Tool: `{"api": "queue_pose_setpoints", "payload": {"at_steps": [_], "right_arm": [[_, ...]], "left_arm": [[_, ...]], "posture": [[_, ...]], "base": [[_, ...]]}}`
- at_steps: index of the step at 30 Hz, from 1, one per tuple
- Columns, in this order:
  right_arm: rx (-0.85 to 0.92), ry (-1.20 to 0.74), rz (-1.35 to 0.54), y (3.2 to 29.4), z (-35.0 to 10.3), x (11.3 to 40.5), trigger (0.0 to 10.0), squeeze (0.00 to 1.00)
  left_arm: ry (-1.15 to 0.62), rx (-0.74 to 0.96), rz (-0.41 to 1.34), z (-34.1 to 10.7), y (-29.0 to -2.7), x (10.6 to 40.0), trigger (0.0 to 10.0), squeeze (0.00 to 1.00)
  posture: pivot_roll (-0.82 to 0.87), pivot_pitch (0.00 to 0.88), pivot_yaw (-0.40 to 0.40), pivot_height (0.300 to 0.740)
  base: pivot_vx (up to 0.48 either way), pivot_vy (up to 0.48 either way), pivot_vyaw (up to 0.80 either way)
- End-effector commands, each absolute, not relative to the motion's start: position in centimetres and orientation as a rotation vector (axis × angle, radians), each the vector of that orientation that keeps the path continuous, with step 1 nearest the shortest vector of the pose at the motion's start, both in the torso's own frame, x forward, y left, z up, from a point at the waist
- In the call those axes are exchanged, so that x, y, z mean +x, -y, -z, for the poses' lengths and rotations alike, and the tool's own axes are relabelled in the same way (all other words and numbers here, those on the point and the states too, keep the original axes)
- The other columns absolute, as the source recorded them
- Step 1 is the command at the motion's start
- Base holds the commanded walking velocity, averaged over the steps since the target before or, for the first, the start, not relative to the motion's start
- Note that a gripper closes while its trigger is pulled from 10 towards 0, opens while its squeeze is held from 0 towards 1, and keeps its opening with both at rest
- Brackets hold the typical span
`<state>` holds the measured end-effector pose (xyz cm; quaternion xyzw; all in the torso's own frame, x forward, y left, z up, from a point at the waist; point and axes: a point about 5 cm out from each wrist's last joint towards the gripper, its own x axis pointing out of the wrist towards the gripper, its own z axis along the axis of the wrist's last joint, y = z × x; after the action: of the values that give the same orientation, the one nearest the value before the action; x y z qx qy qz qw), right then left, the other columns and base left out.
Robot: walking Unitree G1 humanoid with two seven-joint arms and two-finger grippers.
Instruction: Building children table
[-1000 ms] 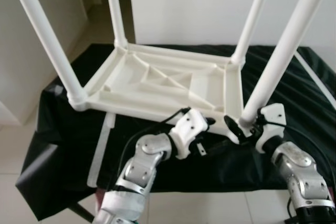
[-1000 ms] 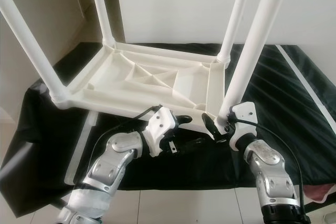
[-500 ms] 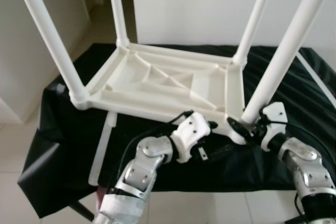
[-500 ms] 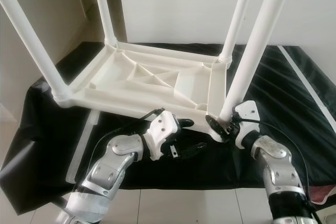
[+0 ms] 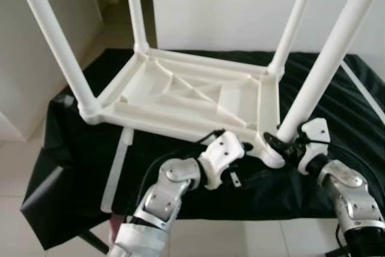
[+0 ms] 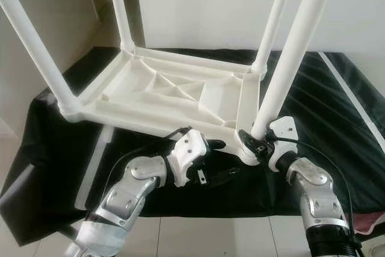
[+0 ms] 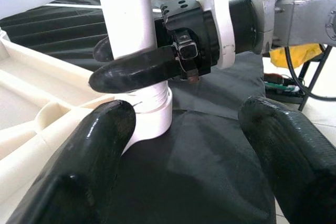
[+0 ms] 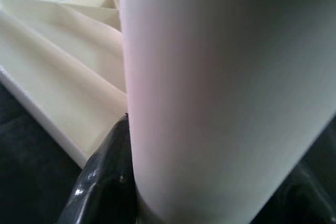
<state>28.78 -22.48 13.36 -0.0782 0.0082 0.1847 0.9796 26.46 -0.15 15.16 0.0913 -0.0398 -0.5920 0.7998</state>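
Note:
A white plastic children's table (image 5: 180, 97) lies upside down on a black cloth (image 5: 78, 161), its legs pointing up. My right gripper (image 5: 283, 146) is shut on the near right leg (image 5: 328, 58), just above its corner socket (image 7: 152, 114). In the right wrist view that leg (image 8: 220, 93) is pressed against a black finger (image 8: 105, 177). My left gripper (image 5: 251, 161) is open just in front of the same corner, low over the cloth. Its two fingertips (image 7: 73, 177) frame the socket without touching it, and nothing is gripped between them.
A loose white slat (image 5: 117, 170) lies on the cloth at the near left, partly under the table's edge. A thin white strip (image 5: 361, 88) runs along the cloth's right side. Beyond the cloth are pale floor tiles, a white wall, and a yellow object (image 7: 296, 56).
My left gripper has edged right, closer to the near right corner. The right gripper has closed on the leg's base while its arm sank a little.

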Motion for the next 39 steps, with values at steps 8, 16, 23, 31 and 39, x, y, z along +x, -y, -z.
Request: {"api": "queue_pose_setpoints", "payload": {"at_steps": [8, 16, 23, 31, 39], "right_arm": [[-0.061, -0.113, -0.097, 22.3, -12.2, 28.0, 10.0, 0.00], [-0.011, -0.134, 0.084, 20.5, -11.9, 27.4, 10.0, 0.00], [0.060, -0.156, 0.355, 19.4, -11.3, 26.9, 10.0, 0.00], [0.129, -0.161, 0.452, 17.5, -11.4, 26.8, 10.0, 0.00], [0.130, -0.161, 0.457, 17.6, -11.5, 26.6, 10.0, 0.00]], "left_arm": [[0.078, 0.193, 1.264, -15.1, 0.2, 26.3, 10.0, 0.00], [0.075, 0.193, 1.275, -15.0, 0.2, 26.1, 10.0, 0.00], [0.070, 0.180, 1.261, -15.0, -0.2, 26.2, 10.0, 0.00], [0.062, 0.184, 1.245, -14.9, -0.4, 26.4, 10.0, 0.00], [0.055, 0.185, 1.253, -14.8, -0.6, 26.3, 10.0, 0.00]], "posture": [[-0.02, 0.000, -0.029, 0.740], [-0.03, 0.000, -0.029, 0.740], [-0.02, 0.000, -0.028, 0.740], [-0.01, 0.000, -0.027, 0.740], [-0.02, 0.000, -0.025, 0.740]], "base": [[0.000, 0.000, 0.00], [0.000, 0.000, 0.00], [0.000, 0.000, 0.00], [0.000, 0.000, 0.00], [0.000, 0.000, 0.00]]}}
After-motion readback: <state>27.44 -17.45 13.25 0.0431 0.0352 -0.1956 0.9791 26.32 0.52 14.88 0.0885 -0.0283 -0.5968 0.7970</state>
